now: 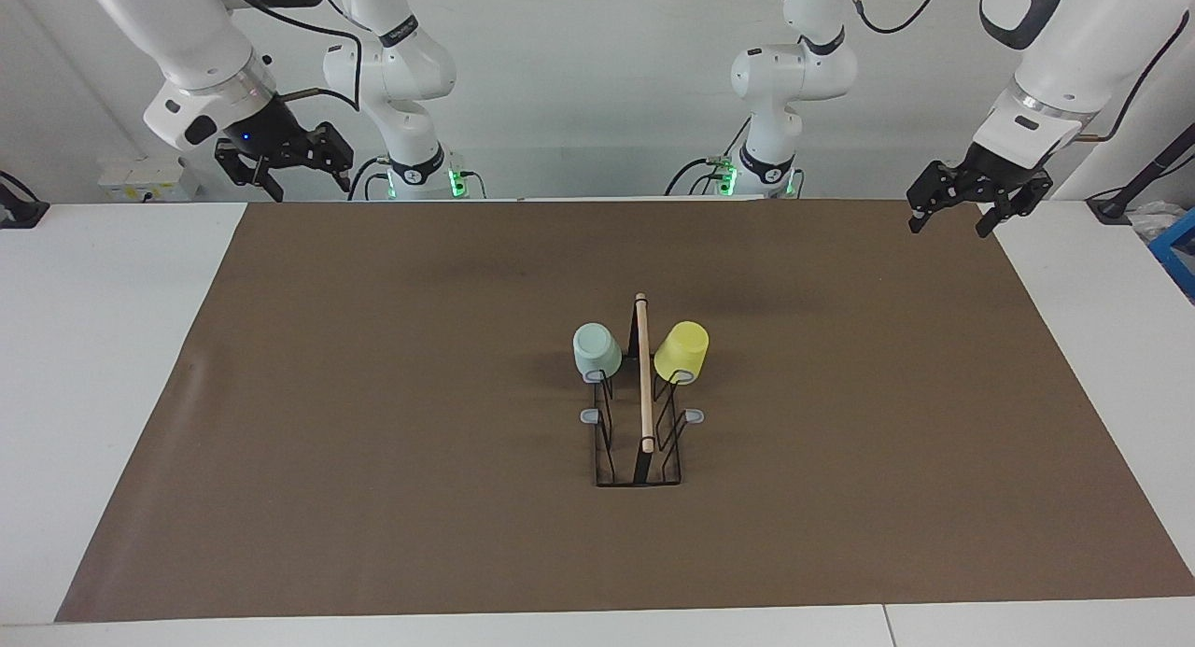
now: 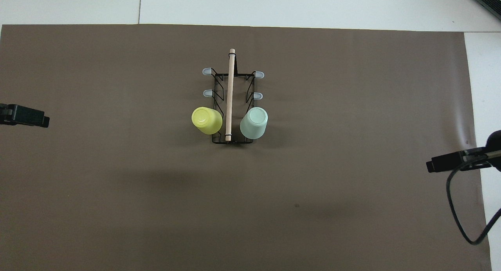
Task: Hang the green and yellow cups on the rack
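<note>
**Grippers apart, both cups hung on the rack**

The left gripper (image 1: pixel 964 208) and the right gripper (image 1: pixel 280 166) hang with fingers spread, empty, over the table's two ends — the left arm waits, the right arm moves. On the rack (image 1: pixel 643 414) at mid-table, the yellow cup (image 1: pixel 681 351) and the green cup (image 1: pixel 596 349) sit upturned on the pegs nearest the robots — yellow toward the left arm's end.

The rack (image 1: pixel 639 442) is thin black wire with a pale, matt wooden rod (image 1: pixel 643 372) and grey, plastic-looking peg tips. The yellow cup (image 1: pixel 681 352) and mint green cup (image 1: pixel 597 350) look like smooth, slightly glossy plastic. A matt brown sheet (image 1: pixel 373 395) covers the white surface (image 1: pixel 93 348).
</note>
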Controlling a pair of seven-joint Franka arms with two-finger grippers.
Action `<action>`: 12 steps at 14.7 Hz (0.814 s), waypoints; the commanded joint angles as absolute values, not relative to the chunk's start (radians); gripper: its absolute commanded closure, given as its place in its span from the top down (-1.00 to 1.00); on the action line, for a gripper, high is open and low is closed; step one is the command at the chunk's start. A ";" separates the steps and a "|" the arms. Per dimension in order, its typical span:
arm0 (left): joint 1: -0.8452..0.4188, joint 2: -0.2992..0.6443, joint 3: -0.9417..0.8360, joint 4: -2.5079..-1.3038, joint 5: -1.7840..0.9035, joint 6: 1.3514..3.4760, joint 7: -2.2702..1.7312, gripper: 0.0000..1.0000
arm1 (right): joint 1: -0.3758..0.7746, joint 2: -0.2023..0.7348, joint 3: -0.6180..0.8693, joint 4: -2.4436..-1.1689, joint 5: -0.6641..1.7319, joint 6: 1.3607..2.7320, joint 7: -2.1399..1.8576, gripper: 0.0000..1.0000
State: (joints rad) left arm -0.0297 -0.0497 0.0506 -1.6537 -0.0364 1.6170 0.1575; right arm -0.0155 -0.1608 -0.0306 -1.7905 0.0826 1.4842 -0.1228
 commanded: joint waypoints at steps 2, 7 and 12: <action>-0.018 -0.063 0.051 -1.663 -0.054 1.629 0.169 1.00 | -0.009 -0.126 -0.034 -1.752 0.100 1.480 -0.121 1.00; -0.018 -0.066 0.051 -1.669 -0.052 1.631 0.170 1.00 | -0.009 -0.140 -0.031 -1.752 0.092 1.470 -0.115 1.00; -0.017 -0.067 0.051 -1.674 -0.054 1.637 0.172 1.00 | -0.008 -0.144 -0.025 -1.753 0.013 1.474 -0.104 1.00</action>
